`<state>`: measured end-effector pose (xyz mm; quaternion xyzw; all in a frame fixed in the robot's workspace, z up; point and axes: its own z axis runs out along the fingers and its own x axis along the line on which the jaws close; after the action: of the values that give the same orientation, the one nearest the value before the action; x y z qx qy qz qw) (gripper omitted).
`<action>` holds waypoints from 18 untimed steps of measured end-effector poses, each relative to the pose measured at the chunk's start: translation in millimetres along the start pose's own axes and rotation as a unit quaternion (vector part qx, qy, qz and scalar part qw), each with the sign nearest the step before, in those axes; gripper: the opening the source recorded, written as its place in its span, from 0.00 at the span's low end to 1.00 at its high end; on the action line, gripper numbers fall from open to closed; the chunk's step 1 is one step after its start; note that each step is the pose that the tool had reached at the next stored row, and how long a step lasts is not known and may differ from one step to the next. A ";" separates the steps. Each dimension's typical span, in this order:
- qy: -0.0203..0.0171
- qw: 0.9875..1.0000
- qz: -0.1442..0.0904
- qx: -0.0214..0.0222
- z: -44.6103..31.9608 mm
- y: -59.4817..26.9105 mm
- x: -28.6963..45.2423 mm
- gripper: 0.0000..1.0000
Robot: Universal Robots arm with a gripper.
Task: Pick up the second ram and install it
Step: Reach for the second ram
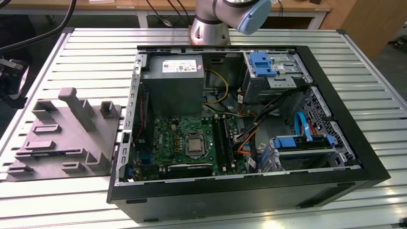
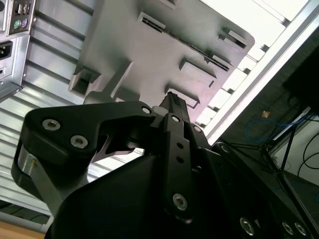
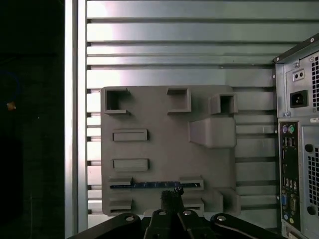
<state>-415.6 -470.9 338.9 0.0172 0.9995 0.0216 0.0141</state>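
Hovering over gray holder (image 3: 159, 114) with claw (image 3: 172, 195) pressed together, above ram (image 3: 149, 185) lying in holder's slot.

Slatted metal table (image 1: 365, 62), wooden desk (image 1: 70, 6) behind

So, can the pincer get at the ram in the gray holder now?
Probably yes: the pincer hangs well above the ram, which stands in a slot of the holder, and nothing lies between them.

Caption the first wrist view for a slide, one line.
Gripper poised over the ram stick lying in the gray fixture, computer case alongside on the slatted table.
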 end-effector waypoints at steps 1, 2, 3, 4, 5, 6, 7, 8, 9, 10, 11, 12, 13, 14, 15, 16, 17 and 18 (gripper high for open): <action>0.000 1.000 0.000 0.000 0.5 -0.7 0.5 0.10; 0.000 1.000 0.000 0.000 0.9 -1.5 0.8 0.10; 0.000 1.000 0.000 0.000 1.3 -2.3 1.2 0.10; 0.000 1.000 0.000 0.000 1.7 -3.1 1.6 0.10; 0.000 1.000 0.000 0.000 2.2 -4.0 2.0 0.10; 0.000 1.000 0.000 0.000 2.7 -4.9 2.4 0.10; 0.000 1.000 0.000 0.000 3.1 -5.8 2.7 0.10; 0.000 1.000 0.000 0.000 3.7 -6.8 2.9 0.10; 0.000 1.000 0.000 0.000 4.5 -7.9 3.0 0.10; 0.000 1.000 0.000 0.000 5.4 -9.0 3.1 0.10; 0.000 1.000 0.000 0.000 6.3 -10.2 3.1 0.10; 0.000 1.000 0.000 0.000 7.3 -11.3 3.1 0.10; 0.000 1.000 0.000 0.000 8.4 -12.4 3.2 0.10; 0.001 1.000 0.000 0.000 9.6 -13.6 3.1 0.10; 0.001 1.000 0.000 0.000 10.7 -14.5 3.1 0.10; 0.001 1.000 0.000 0.000 11.8 -15.3 3.2 0.10; 0.001 1.000 0.000 0.000 12.8 -16.0 3.2 0.10; 0.002 1.000 0.000 0.000 14.1 -16.7 3.3 0.10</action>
<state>-419.0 -486.8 324.0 0.0172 0.9995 0.0216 0.0125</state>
